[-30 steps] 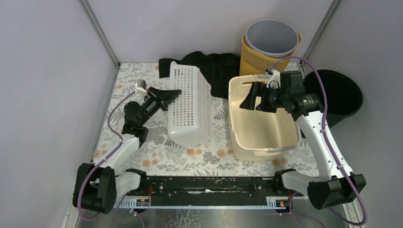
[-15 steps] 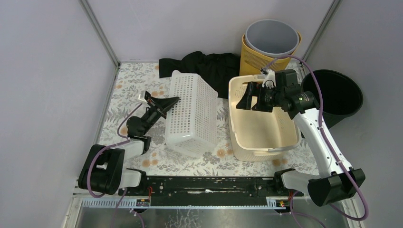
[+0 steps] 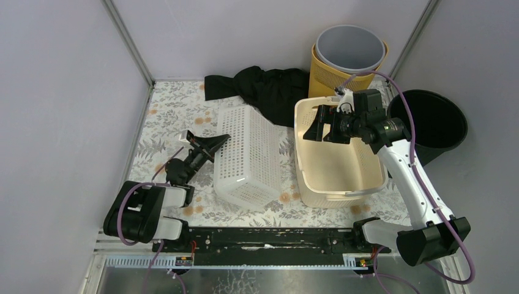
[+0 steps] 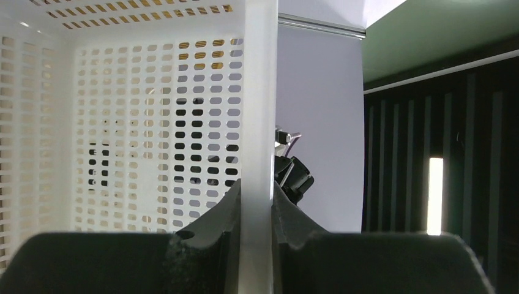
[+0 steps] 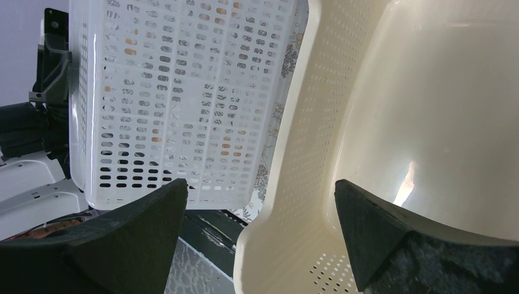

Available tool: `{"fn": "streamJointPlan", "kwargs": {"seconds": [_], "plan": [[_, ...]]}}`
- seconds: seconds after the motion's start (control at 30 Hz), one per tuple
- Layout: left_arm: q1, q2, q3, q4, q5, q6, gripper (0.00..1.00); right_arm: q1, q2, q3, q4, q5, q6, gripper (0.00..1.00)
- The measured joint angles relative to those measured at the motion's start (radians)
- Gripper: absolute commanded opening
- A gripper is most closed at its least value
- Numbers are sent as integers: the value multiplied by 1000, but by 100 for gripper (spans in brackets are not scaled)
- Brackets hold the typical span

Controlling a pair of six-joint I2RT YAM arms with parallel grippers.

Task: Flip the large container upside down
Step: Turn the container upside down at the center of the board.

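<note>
Yellow basket (image 3: 318, 76) mostly behind bin (image 3: 350, 48); white basket (image 4: 153, 122) cropped, perhaps half (left wrist)

The floral-patterned tabletop (image 3: 177, 110) carries a white perforated plastic basket (image 3: 248, 156), a cream plastic tub (image 3: 343, 174) and a crumpled black cloth (image 3: 269, 86).

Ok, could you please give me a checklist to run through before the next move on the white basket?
1. Left gripper shut on white basket rim: ok.
2. Basket fully upside down: not ok, tilted.
3. Right gripper open, empty, over cream tub: ok.
4. Basket apart from tub: ok.
5. Basket clear of black cloth: cannot tell.
</note>
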Motion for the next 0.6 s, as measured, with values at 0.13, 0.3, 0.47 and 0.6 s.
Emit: {"fn": "streamJointPlan", "kwargs": {"seconds": [0.13, 0.3, 0.47, 0.6], "plan": [[0, 10, -6, 2, -3, 11, 38, 2, 0, 0, 0, 0, 0, 97], [0, 12, -6, 5, -1, 26, 48, 4, 0, -2, 0, 0, 0, 97], [0, 12, -6, 4, 3, 43, 53, 5, 0, -14, 5, 0, 2, 97], [0, 4, -6, -17, 13, 69, 55, 5, 0, -18, 7, 0, 3, 97]]}}
